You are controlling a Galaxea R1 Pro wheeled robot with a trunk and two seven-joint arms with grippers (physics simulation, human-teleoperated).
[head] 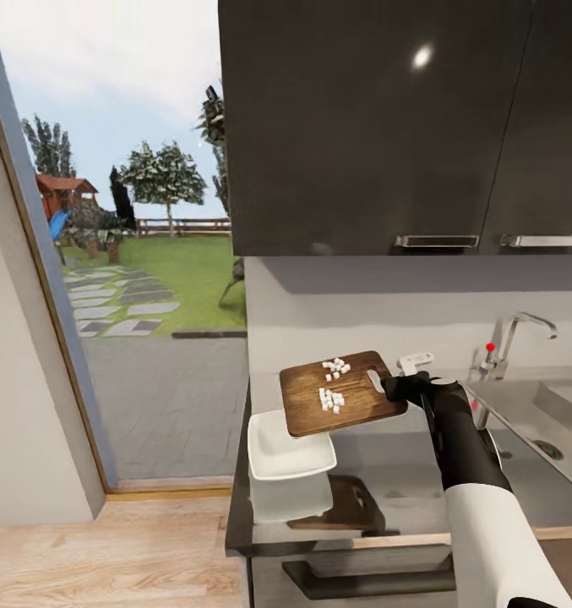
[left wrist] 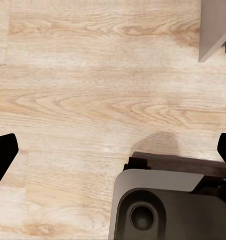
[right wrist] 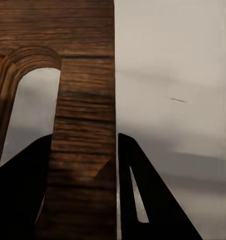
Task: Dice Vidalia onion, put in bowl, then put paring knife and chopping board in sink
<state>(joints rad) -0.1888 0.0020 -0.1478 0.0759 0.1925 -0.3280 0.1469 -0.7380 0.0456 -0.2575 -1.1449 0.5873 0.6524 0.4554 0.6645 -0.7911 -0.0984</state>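
Diced onion (head: 333, 387) lies on the chopping board (head: 340, 393), which the right fingers (head: 395, 387) clamp by its slotted end above the bowl (head: 287, 453). Tipping in remains; left fingers (left wrist: 113, 150) wide.

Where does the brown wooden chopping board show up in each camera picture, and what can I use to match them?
Head view: the brown wooden chopping board is held up above the white squarish bowl, centre of the picture.
Right wrist view: the board runs down the left half, between the right hand's fingers.
Left wrist view: the board is not in it.
Shared landmark: the board's oblong handle slot.
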